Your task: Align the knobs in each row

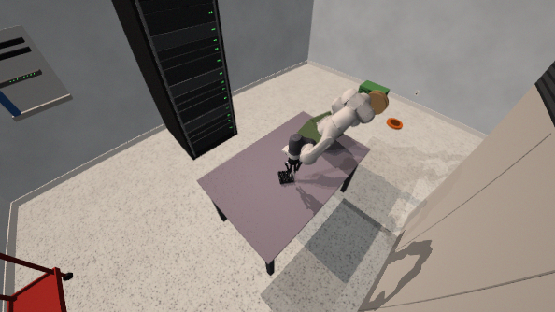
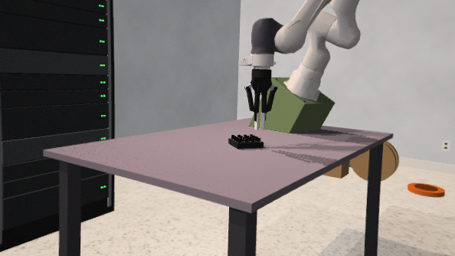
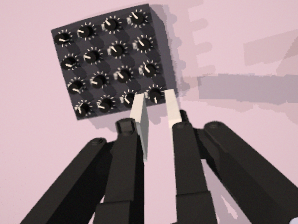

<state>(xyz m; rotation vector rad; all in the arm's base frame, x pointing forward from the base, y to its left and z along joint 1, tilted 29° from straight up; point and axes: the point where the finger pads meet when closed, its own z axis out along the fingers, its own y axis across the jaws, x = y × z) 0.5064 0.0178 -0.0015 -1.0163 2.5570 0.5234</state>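
Knob box (image 1: 286,177) (image 2: 249,146) (image 3: 107,62) sat flat on the table (image 1: 252,198) (image 2: 184,166) (image 3: 30,165) as the robot's claw (image 1: 291,173) (image 2: 260,129) (image 3: 156,106) hung above it, fingers narrowly parted, gripping nothing.

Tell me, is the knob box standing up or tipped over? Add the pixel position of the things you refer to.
Upright: the knob box (image 1: 286,177) (image 2: 250,145) (image 3: 107,65) sits flat on the table (image 1: 252,203) (image 2: 172,166) (image 3: 30,150), knobs facing up.

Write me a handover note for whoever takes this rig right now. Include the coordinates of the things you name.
Tool (image 1: 291,175) (image 2: 260,129) (image 3: 156,106): fingers slightly apart, nothing between them, raised clear of the knobs.
Knob box (image 1: 283,177) (image 2: 245,146) (image 3: 106,66): on the table (image 1: 252,189) (image 2: 172,170) (image 3: 30,150), knobs up.
Done: box placement is fine; no knob correction can be confirmed.
Left: identify rows (names unreadable, socket unseen), check each row, turn any odd knobs, leave the others.
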